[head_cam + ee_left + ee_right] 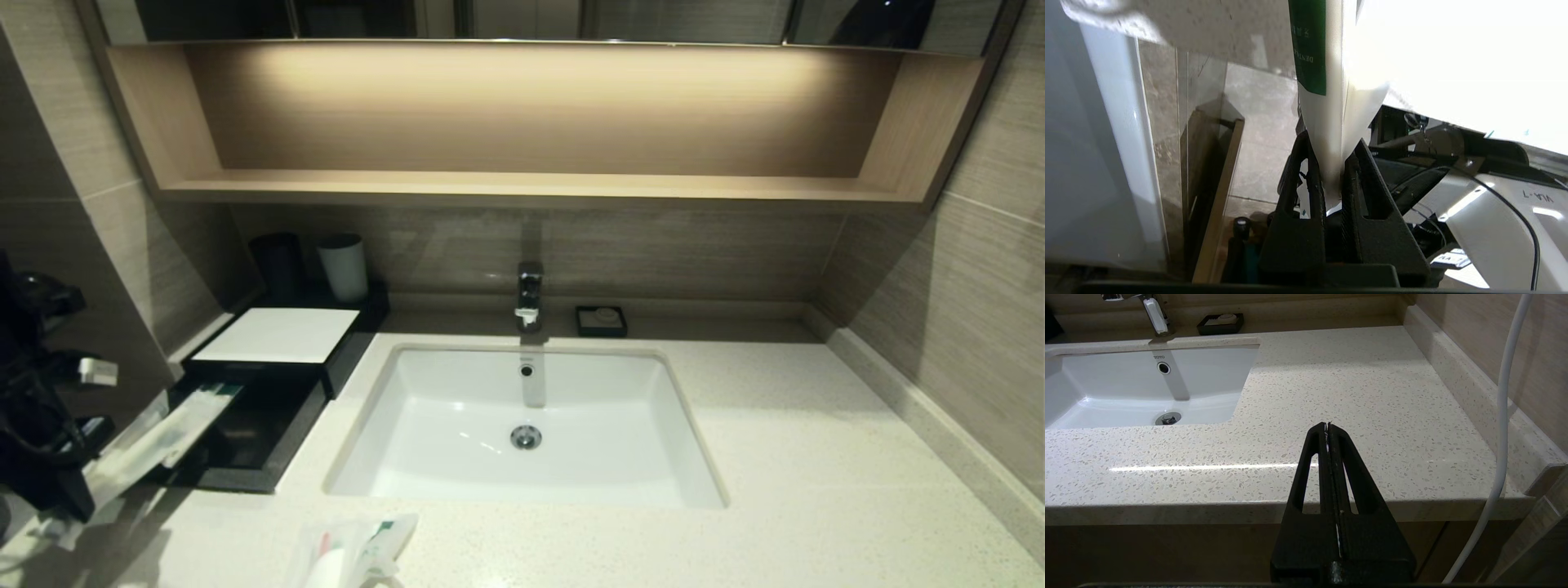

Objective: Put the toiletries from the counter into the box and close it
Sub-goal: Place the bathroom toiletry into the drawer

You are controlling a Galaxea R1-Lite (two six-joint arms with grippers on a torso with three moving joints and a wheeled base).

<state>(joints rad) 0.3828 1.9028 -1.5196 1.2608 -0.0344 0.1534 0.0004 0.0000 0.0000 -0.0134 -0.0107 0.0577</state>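
Note:
My left gripper [1333, 157] is shut on the end of a long whitish packet with a green label [1310, 49]. In the head view it [77, 482] is at the far left, and the packet [163, 437] slants from it up over the left edge of the box's pulled-out black drawer [257, 433]. The box's white top panel [282, 335] lies behind the drawer. A shorter packet with green-red print [351, 551] lies on the counter [775, 457] at its front edge. My right gripper [1327, 425] is shut and empty, off the counter's front edge at the right.
A white sink [457, 425] with a chrome tap [529, 296] is set in the middle. A black cup [277, 265] and a white cup [344, 267] stand behind the box. A small black soap dish [601, 320] sits by the back wall. A wooden shelf [522, 186] hangs above.

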